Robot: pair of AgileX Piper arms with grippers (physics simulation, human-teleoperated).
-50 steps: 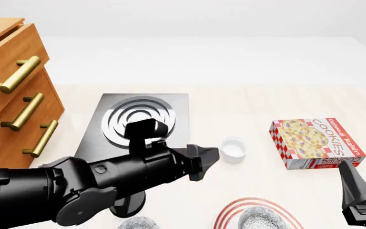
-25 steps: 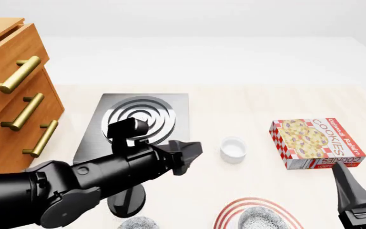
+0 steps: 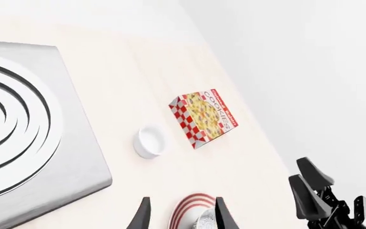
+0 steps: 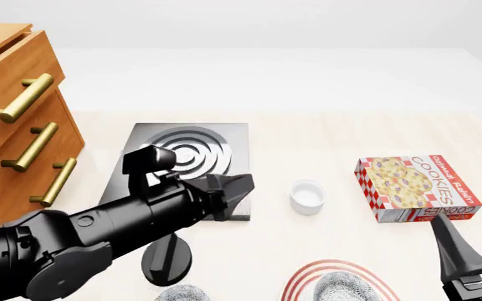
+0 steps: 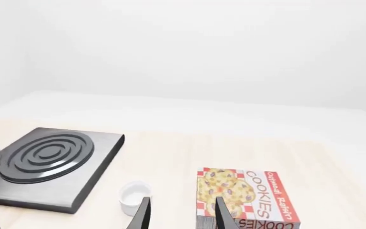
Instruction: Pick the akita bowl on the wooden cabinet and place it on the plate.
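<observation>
At lower centre, a bowl (image 4: 340,288) already sits on the plate (image 4: 295,280); the left gripper (image 4: 234,193), fingers parted and empty, should lift clear without nudging it, while the right gripper (image 4: 476,241) hangs spread.

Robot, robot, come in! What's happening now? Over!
Left gripper open, empty, above grey stove slab. Right gripper open, empty. Speckled bowl sits on red-ringed white plate. Nothing blocking.
</observation>
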